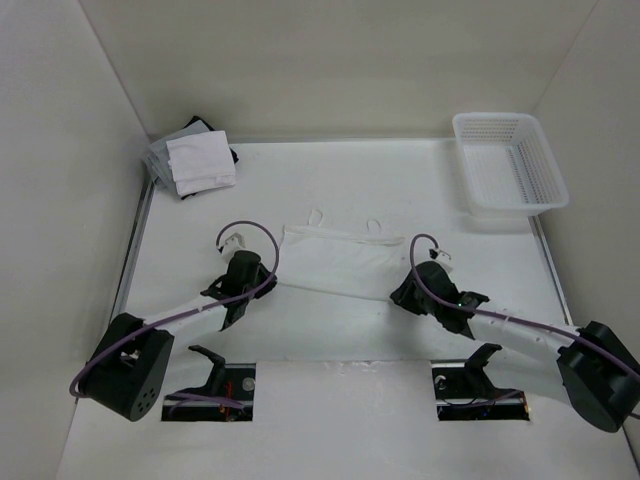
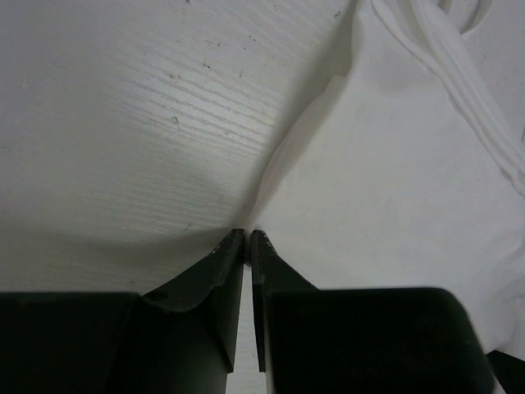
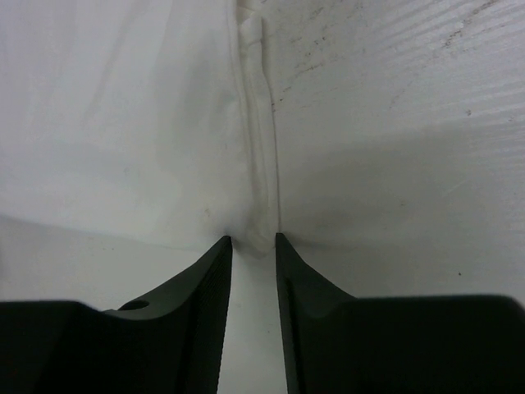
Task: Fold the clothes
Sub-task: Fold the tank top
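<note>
The clothes point(image 1: 340, 262), a thin white garment with two small loop straps on its far edge, lie flat at the middle of the table point(image 1: 300, 190). My left gripper point(image 1: 262, 283) is at the garment's near left corner. In the left wrist view its gripper point(image 2: 248, 236) has its tips slightly apart at the corner of the clothes point(image 2: 394, 189). My right gripper point(image 1: 400, 290) is at the near right corner. In the right wrist view its gripper point(image 3: 254, 240) has its jaws apart, with the bunched side hem of the clothes point(image 3: 123, 123) between the tips.
A pile of white, grey and black cloth point(image 1: 195, 158) lies at the back left corner. A white mesh basket point(image 1: 508, 160) stands at the back right. Walls close in the table on three sides.
</note>
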`<state>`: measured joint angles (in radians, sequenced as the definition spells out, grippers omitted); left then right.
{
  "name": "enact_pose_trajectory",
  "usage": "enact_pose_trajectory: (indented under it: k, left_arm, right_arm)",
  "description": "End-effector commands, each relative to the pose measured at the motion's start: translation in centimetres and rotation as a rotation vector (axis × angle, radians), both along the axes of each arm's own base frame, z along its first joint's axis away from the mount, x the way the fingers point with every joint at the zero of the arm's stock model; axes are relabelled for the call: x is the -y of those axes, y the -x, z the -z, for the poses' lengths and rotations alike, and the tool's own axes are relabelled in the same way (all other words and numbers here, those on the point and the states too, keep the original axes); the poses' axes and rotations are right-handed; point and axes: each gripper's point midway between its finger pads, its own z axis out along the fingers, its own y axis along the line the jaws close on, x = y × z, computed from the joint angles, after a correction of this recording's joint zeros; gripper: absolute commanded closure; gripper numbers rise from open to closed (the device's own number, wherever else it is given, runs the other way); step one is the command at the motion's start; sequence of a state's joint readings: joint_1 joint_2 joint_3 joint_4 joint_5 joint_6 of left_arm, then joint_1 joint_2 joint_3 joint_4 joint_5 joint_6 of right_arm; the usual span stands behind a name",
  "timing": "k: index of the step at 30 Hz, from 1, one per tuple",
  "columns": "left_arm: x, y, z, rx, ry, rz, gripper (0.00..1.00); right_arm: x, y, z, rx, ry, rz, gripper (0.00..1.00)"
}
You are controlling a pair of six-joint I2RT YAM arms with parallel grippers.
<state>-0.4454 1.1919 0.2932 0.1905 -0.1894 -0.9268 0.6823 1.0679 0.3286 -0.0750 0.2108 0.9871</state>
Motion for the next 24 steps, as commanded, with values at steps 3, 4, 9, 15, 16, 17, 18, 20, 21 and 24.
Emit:
enact_pose_trajectory:
  k: [3,4,9,15,16,17,18,20,21,24]
  left_arm:
    - [-0.5,0.2,-0.2,0.013,0.016,-0.011,0.93]
    - [-0.5,0.2,-0.3,0.015,0.019,-0.012,0.93]
    - [-0.4,0.2,-0.8,0.032,0.030,-0.010,0.94]
    - [-0.5,-0.7,-6.7,0.186,0.102,-0.005,0.97]
    - [-0.5,-0.6,-8.4,0.219,0.115,-0.002,0.97]
    - [-0.5,-0.5,-10.3,0.254,0.120,0.000,0.97]
    - [-0.6,-0.3,-12.2,0.292,0.120,0.008,0.97]
    - [-0.9,0.5,-16.2,0.375,0.116,0.018,0.98]
    - [-1.3,1.0,-18.2,0.414,0.108,0.015,0.98]
    - [-2.4,2.8,-23.3,0.514,0.096,0.008,0.98]
  right_arm:
    - [-0.9,-1.1,-0.8,0.016,-0.011,0.004,0.77]
    - [-0.9,-1.1,-0.8,0.015,-0.010,0.009,0.79]
    - [-0.1,-1.8,-1.0,0.046,0.016,0.052,0.92]
    - [-0.2,-2.4,-5.6,0.211,-0.019,0.045,0.99]
    - [-0.2,-2.2,-6.9,0.237,-0.026,0.039,0.99]
    - [0.1,-1.8,-8.3,0.260,-0.030,0.032,0.99]
    - [0.4,-1.4,-9.8,0.281,-0.031,0.028,0.99]
    - [0.7,-0.2,-12.9,0.331,-0.039,0.001,0.99]
    - [1.0,0.4,-14.5,0.355,-0.048,-0.008,0.99]
    - [1.7,2.2,-18.4,0.402,-0.072,-0.041,0.99]
